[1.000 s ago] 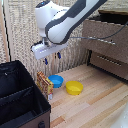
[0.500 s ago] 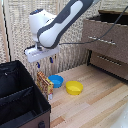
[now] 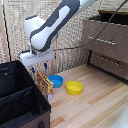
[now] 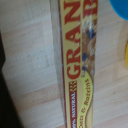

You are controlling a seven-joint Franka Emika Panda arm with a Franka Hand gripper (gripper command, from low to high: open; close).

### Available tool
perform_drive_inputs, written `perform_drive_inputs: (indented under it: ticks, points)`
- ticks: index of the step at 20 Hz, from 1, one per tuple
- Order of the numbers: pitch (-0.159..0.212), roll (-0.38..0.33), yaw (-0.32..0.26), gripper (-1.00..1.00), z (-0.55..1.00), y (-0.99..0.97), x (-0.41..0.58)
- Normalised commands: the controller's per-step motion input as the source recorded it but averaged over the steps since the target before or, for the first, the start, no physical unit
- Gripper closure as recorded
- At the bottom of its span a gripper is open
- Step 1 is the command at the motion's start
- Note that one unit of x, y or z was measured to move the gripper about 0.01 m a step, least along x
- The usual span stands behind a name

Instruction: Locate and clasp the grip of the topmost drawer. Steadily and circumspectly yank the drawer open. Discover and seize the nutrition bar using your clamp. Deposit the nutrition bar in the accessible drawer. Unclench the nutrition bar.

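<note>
the small flat orange-yellow nutrition bar packet (image 3: 45, 85) with red and brown print stands on edge on the pale wooden floor (image 3: 95, 107), leaning against or just beside the black fabric-sided box (image 3: 20, 100) at the exterior view's left. the white boxy clamp with blue-tipped fingers (image 3: 37, 64) hangs just above it on the bulky white robot arm (image 3: 52, 25). in the wrist view the packet (image 4: 75, 65) fills the middle of the picture and the blue fingertips (image 4: 90, 34) are out of sight; the jaws are wide open and not yet closed on anything.

the step in hand seems to be seizing the bar. to do it well, the clamp should come straight down with the thin packet centred between the jaws, closing across its flat faces, gently enough not to tip it into the box.

near the packet lie a shallow blue bowl (image 3: 56, 80) and a yellow bowl (image 3: 74, 88), apart from each other. well off at the exterior view's right stands the grey-brown wooden dresser, its topmost drawer (image 3: 105, 34) seeming to stand pulled out, though its inside is out of sight and the picture edge cuts it. the wrist view is blurred, and the print is only partly legible.
</note>
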Motion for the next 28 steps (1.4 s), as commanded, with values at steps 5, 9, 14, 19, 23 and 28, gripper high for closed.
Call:
perform_drive_inputs:
  ticks: [5,9,14,19,23,28]
  points:
    - [0.128,0.018,-0.028,-1.0,0.28,0.1,0.18]
    - [0.091,0.002,-0.015,-1.0,0.04,-0.14,0.333]
    - [0.096,0.063,0.0,-1.0,-0.12,-0.19,0.262]
    - [0.078,0.057,0.008,-1.0,-0.35,-0.07,0.141]
    - [0.095,0.088,0.018,-1.0,-0.71,-0.04,0.004]
    - [0.054,0.06,0.051,1.0,-0.25,-0.03,0.0]
